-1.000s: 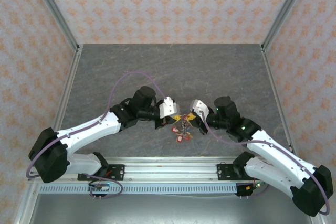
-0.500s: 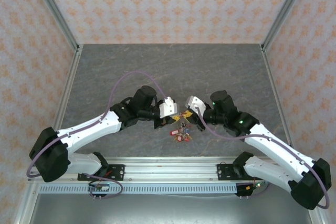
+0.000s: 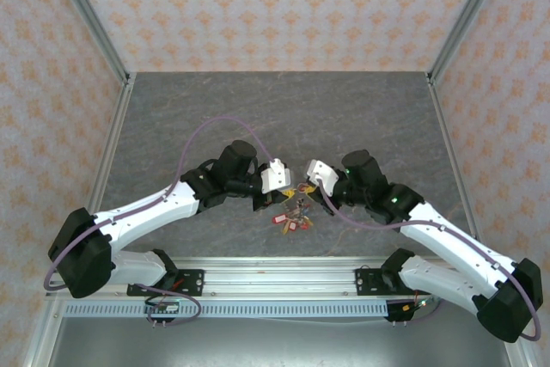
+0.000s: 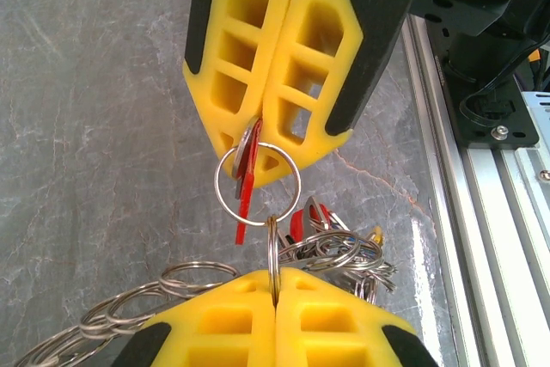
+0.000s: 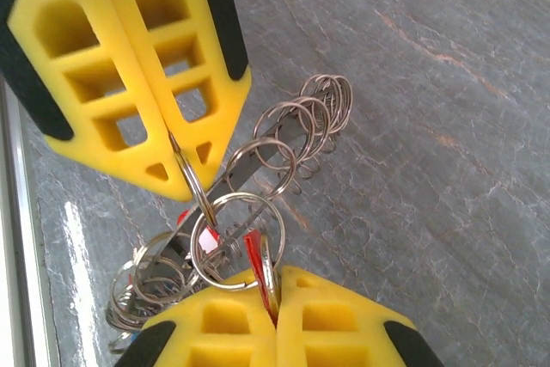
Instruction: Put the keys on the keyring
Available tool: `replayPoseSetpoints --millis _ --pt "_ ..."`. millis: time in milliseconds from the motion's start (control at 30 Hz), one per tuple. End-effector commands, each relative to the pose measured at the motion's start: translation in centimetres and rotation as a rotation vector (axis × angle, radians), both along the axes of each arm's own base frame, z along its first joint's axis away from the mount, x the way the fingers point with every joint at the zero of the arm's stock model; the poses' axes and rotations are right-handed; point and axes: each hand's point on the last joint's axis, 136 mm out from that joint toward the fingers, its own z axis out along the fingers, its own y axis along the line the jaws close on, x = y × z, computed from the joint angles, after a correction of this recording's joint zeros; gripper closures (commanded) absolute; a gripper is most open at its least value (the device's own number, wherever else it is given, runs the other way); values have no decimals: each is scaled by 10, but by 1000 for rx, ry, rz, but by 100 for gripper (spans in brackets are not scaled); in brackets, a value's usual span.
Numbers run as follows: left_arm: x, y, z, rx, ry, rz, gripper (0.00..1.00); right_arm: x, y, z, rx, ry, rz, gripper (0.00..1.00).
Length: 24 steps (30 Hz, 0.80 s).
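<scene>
Pinching keyring (image 4: 337,251), left claw (image 4: 275,274) facing right claw (image 4: 260,139)

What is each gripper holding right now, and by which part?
The right gripper pinches the red-tagged key at its top end. The left gripper pinches one ring of the keyring by its edge.

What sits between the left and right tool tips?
Left wrist view: a split ring carrying the red-tagged key, pinched by the right tool, meets an edge-on ring pinched by the left tool. The keyring clusters alongside.
</scene>
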Motion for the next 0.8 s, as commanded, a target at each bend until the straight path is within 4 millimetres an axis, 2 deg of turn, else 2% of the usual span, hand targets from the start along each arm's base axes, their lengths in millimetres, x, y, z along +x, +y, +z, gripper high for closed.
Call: replayPoseSetpoints --millis 0,267,567,667,767 --pt "4 -7 27 -63 -52 -13 100 3 -7 -6 -27 -21 -29 95" --pt "7 -4 18 -26 -48 2 100 2 4 3 52 -14 -10 95" --pt "10 -2 23 -31 -63 27 100 2 23 24 154 -29 35 95" --pt "11 -3 25 -44 -63 35 100 4 23 23 137 -30 35 95" --pt "10 -3 27 -50 -62 34 100 9 15 11 50 -48 7 96"
